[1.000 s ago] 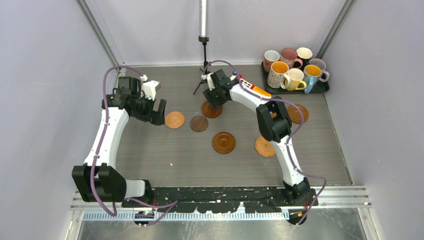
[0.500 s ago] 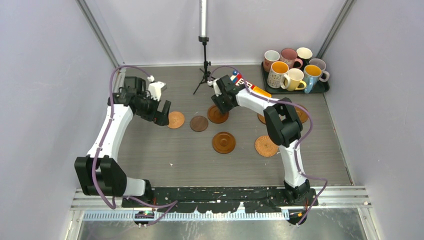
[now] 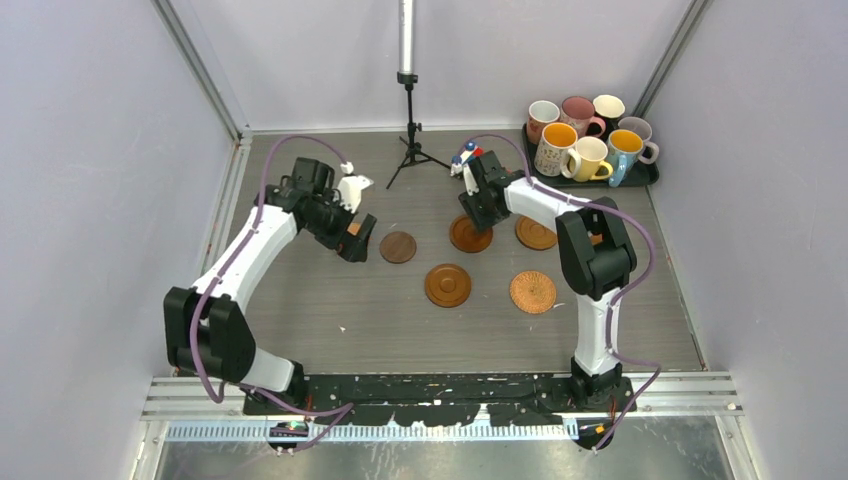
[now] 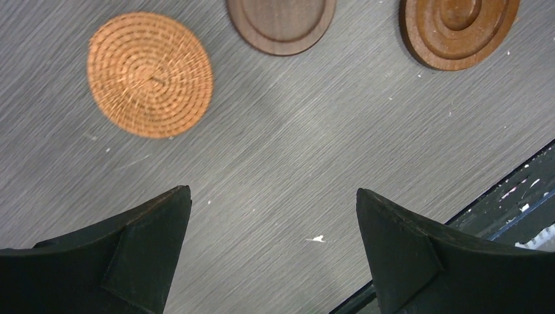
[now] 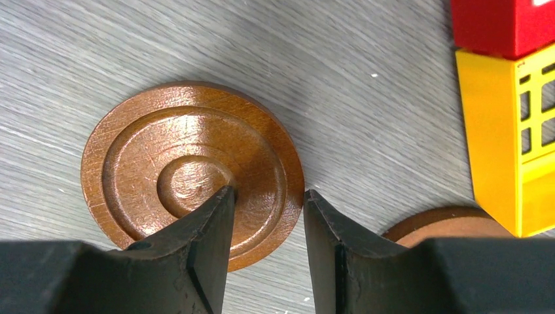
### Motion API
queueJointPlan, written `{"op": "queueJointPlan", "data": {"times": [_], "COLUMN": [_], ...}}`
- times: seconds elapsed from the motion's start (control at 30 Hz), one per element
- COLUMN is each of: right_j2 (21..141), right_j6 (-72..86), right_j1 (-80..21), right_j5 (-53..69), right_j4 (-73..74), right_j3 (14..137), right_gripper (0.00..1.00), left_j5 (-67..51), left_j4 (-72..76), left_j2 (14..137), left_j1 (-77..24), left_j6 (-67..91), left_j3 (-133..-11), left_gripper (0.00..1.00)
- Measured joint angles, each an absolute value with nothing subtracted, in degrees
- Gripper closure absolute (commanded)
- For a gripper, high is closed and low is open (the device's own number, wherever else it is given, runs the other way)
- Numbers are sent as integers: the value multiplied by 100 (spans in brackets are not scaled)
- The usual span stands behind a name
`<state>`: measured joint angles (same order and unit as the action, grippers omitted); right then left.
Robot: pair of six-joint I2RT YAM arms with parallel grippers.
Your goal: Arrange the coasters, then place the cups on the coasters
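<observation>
Right gripper (image 5: 266,193) jaws half-closed, pinching ringed brown wooden coaster (image 5: 170,163) at its 4 o'clock rim, left gripper (image 4: 271,196) wide open, empty, orange woven round coaster (image 4: 150,74) at 11 o'clock.

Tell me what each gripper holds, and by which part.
Right gripper pinches the grooved brown coaster by its rim: one finger on the centre ring, the other outside the edge. Left gripper holds nothing.
</observation>
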<state>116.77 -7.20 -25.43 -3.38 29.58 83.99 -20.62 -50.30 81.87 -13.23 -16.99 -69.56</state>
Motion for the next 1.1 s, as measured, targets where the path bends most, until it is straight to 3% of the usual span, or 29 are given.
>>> {"op": "queueJointPlan", "data": {"times": [0.47, 0.93, 1.1], "right_j2": [11555, 10527, 10379], "right_j6": [-609, -281, -274], "right_j1": [-2456, -1872, -1404], "right_j5": [-99, 386, 445], "right_j4": [3354, 3614, 3732], "right_j3": [8501, 8938, 8724], "right_gripper": [35, 35, 34], "left_j5": [-1894, -1623, -1494], "left_j4": [-4416, -3809, -3680], "left_j2": [9192, 10569, 11026], "left_j1": [-2720, -3935, -4252], "left_j6": [-1540, -1557, -1568], "left_j3": [-7177, -8134, -8322], "left_gripper": [0, 0, 8]}}
